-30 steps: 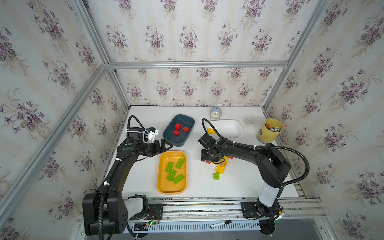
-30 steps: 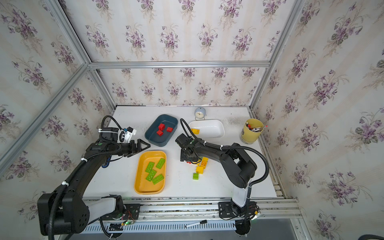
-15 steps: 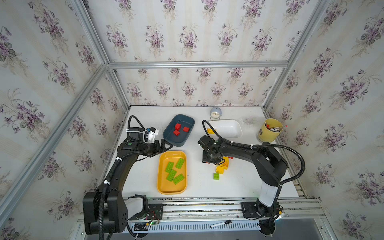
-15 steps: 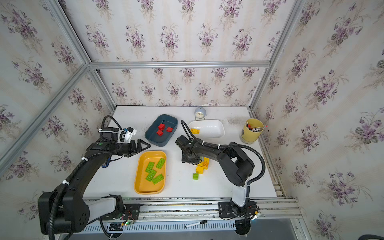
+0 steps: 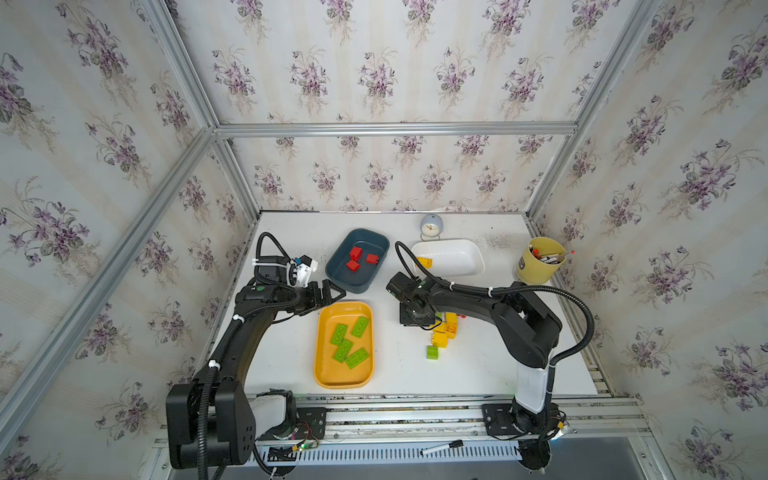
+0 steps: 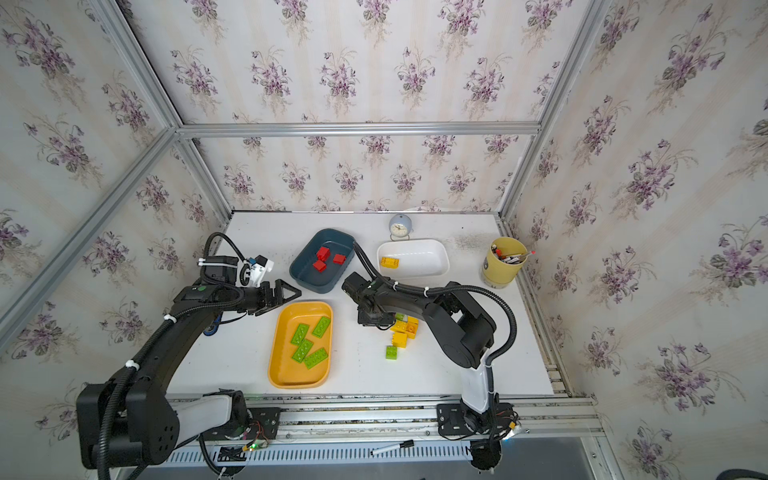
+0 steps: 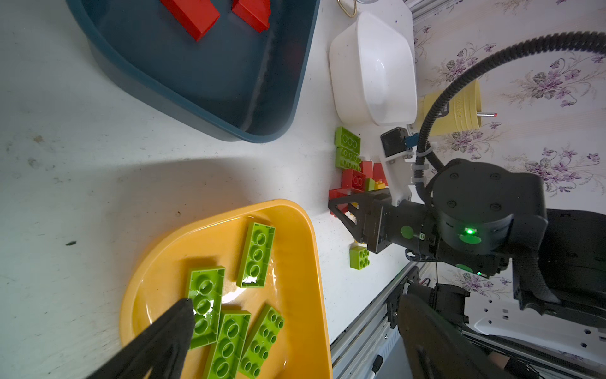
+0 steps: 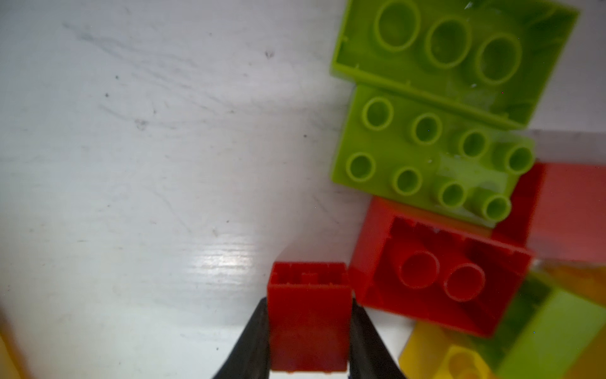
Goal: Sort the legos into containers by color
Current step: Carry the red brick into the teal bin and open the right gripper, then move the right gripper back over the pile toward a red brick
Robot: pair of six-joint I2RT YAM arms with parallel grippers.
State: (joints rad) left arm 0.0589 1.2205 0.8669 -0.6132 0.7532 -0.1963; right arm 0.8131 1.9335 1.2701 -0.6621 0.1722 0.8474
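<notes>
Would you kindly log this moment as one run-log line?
right gripper: shut on red lego | left gripper: open, near yellow-orange tray | blue-grey tray: three red legos | white tray: one yellow lego

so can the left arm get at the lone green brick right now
Probably yes: the left pincer is open and empty, the green brick sits apart from the pile, and only the shallow orange tray lies between, low enough to pass over.

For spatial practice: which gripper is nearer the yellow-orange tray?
Left. The left gripper hovers at the yellow-orange tray's far end; the right gripper is apart from it, at the brick pile.
</notes>
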